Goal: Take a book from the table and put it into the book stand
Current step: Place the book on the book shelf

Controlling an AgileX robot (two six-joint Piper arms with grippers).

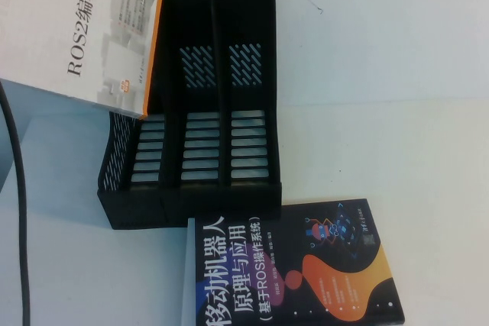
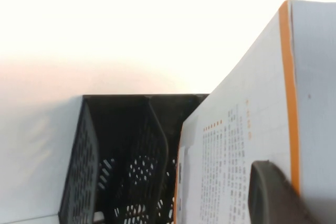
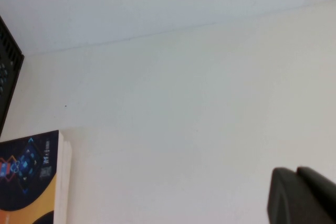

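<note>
— Left gripper [image 2: 275, 195], wrist view: one dark finger pressed on the ROS2 book's [image 2: 252, 129] cover, so clamped on it; book stand [image 2: 126, 161] beyond and below.

— High view?

— ROS2 book [image 1: 84, 28] raised and tilted over the book stand's [image 1: 199, 112] leftmost slot; gripper itself unseen. Black book [image 1: 298, 265] lies on the table [image 1: 397, 97].

— Right gripper [image 3: 302, 198]?

— Parked over bare table; fingers, cannot tell.

— Risk?

— Likely the book's lower edge catching a divider, because it hangs tilted.
</note>
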